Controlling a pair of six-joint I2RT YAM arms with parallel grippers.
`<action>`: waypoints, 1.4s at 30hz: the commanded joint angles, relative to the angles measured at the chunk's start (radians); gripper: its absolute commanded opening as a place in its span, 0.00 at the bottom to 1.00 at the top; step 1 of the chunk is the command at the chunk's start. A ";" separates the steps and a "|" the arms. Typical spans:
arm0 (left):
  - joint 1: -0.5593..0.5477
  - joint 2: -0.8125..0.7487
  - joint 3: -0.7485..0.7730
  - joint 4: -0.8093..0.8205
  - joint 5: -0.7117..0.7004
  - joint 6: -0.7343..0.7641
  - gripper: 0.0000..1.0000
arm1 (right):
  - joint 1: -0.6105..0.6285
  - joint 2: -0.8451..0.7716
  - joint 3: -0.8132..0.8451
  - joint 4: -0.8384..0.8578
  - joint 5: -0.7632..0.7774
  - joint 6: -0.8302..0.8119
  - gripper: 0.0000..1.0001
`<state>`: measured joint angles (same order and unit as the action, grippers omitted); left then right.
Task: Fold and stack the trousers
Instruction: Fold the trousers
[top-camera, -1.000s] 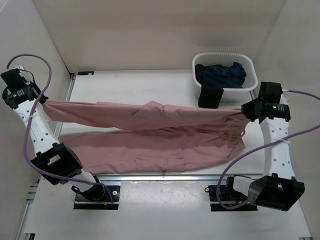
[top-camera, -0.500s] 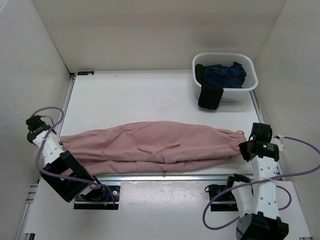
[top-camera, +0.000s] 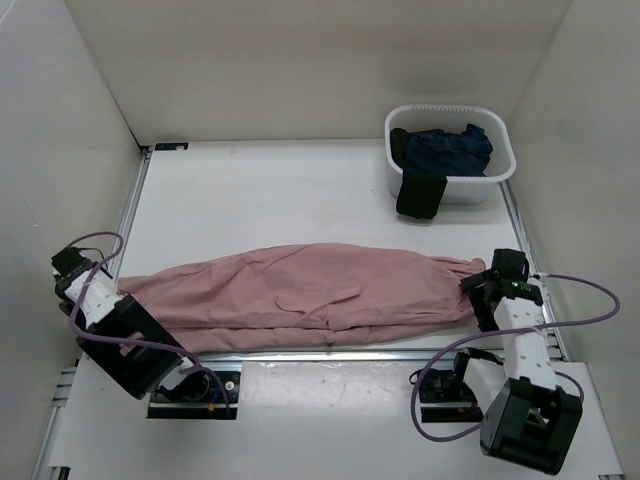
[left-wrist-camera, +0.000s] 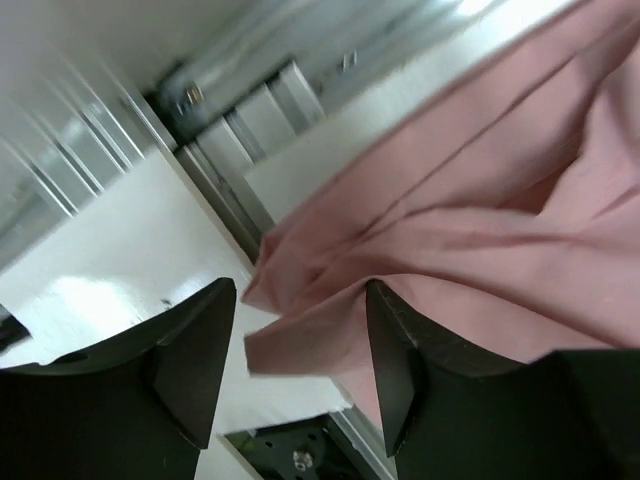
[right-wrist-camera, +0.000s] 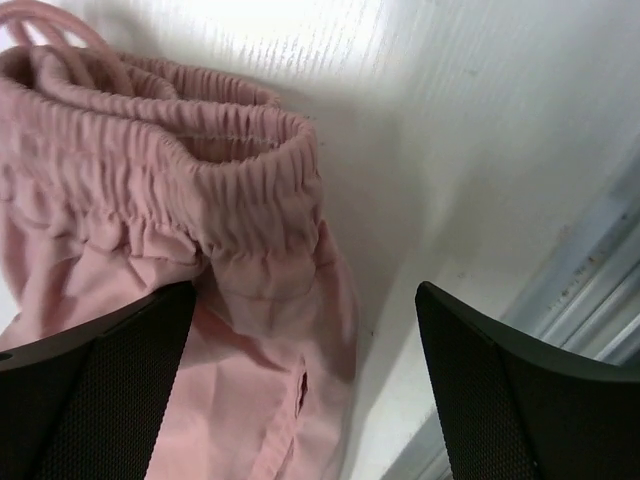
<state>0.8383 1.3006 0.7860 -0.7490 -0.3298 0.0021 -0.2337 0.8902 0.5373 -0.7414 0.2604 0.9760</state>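
The dusty-pink trousers (top-camera: 310, 290) lie folded lengthwise in a long band across the near part of the table, legs to the left and waist to the right. My left gripper (top-camera: 88, 275) is at the leg end. In the left wrist view it (left-wrist-camera: 300, 300) stands open, with the loose hems (left-wrist-camera: 330, 330) lying between the jaws but not pinched. My right gripper (top-camera: 478, 290) is at the waist end. The right wrist view shows it (right-wrist-camera: 305, 300) wide open over the elastic waistband (right-wrist-camera: 200, 190), which rests on the table.
A white basket (top-camera: 500, 135) stands at the back right with a dark navy garment (top-camera: 445, 148) inside and a black garment (top-camera: 420, 193) hanging over its front rim. A metal rail (top-camera: 330, 352) runs along the table's near edge, just below the trousers. Walls close in on both sides.
A second ago both grippers held the trousers stretched and lifted. They have come down toward the near edge, laid the upper half over the lower, and opened, letting the fabric go.
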 joint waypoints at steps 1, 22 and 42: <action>0.005 -0.047 0.056 0.031 -0.005 -0.002 0.67 | -0.003 0.033 -0.069 0.102 -0.033 0.012 0.95; -0.206 0.298 -0.068 0.080 0.063 -0.002 0.62 | 0.057 0.176 0.401 0.096 0.181 -0.297 0.00; -0.237 0.186 -0.074 0.042 0.025 -0.002 0.62 | 1.585 1.225 1.538 -0.100 0.563 -0.402 0.00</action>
<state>0.6155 1.4696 0.7296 -0.7158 -0.4408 0.0467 1.3376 2.0995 1.9236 -0.8093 0.8032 0.6376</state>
